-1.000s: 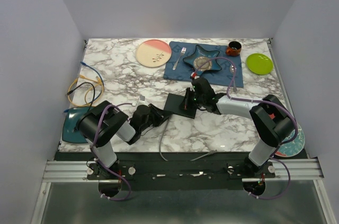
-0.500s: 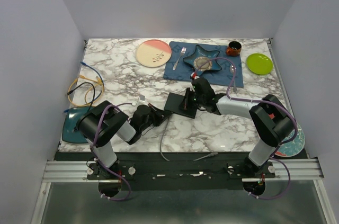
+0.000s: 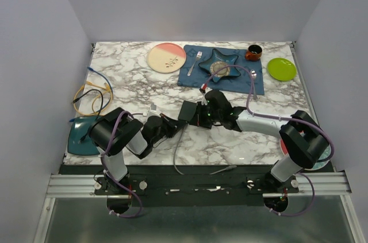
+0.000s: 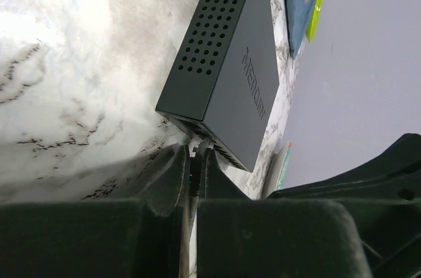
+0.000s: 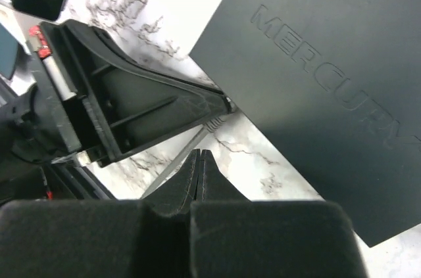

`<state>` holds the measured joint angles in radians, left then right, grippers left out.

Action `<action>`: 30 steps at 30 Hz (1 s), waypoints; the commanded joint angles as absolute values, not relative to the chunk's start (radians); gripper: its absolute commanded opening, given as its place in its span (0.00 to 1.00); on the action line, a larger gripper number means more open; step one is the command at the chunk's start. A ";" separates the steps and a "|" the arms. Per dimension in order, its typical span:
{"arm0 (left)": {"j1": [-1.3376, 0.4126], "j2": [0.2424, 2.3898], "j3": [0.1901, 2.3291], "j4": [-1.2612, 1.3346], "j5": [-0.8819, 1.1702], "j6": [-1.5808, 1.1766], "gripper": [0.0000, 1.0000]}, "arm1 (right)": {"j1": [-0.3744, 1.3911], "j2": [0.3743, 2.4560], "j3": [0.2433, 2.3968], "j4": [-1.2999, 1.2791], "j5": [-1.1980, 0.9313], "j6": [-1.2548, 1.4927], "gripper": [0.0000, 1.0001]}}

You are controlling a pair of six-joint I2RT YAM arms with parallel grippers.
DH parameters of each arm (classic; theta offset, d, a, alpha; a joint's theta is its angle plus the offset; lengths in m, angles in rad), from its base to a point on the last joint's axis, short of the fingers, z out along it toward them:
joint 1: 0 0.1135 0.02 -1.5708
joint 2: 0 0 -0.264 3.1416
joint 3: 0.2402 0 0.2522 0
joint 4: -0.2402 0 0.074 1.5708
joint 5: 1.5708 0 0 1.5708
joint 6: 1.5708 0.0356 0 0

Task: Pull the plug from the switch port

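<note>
Left gripper (image 4: 194, 169) jaws clamp plug (image 4: 195, 152) at switch (image 4: 230, 68) 6 o'clock edge; right gripper (image 5: 199, 163) jaws together, empty — risk: switch drags along if plug jams

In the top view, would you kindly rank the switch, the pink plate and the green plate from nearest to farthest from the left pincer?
From the left pincer:
1. Switch, just at its tips.
2. Pink plate, far edge, left of centre.
3. Green plate, far right corner.
</note>
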<state>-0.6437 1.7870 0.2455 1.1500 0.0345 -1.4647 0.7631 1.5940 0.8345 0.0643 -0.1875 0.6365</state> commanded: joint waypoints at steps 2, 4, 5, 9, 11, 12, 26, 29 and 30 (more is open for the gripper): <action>-0.649 1.792 0.201 0.993 0.000 -1.411 0.00 | 0.764 1.653 0.834 0.015 -0.189 0.624 0.01; -0.649 1.761 0.204 0.963 -0.002 -1.399 0.00 | 0.765 1.672 0.850 0.003 -0.181 0.624 0.01; -0.649 1.752 0.206 0.951 -0.002 -1.385 0.00 | 0.764 1.683 0.856 0.003 -0.172 0.624 0.01; -0.649 1.710 0.209 0.905 -0.002 -1.367 0.00 | 0.764 1.729 0.894 -0.047 -0.160 0.623 0.01; -0.649 1.704 0.210 0.899 -0.002 -1.361 0.00 | 0.764 1.752 0.919 -0.063 -0.138 0.629 0.01; -0.649 1.701 0.210 0.894 0.023 -1.359 0.00 | 0.764 1.756 0.926 -0.066 -0.129 0.630 0.01; -0.667 1.710 0.129 0.933 0.061 -1.339 0.00 | 0.762 1.845 1.048 -0.107 -0.054 0.652 0.01; -0.676 1.710 0.117 0.949 0.064 -1.339 0.00 | 0.762 1.859 1.058 -0.107 -0.043 0.658 0.01; -0.683 1.712 0.115 0.957 0.067 -1.338 0.00 | 0.761 1.864 1.061 -0.107 -0.041 0.661 0.01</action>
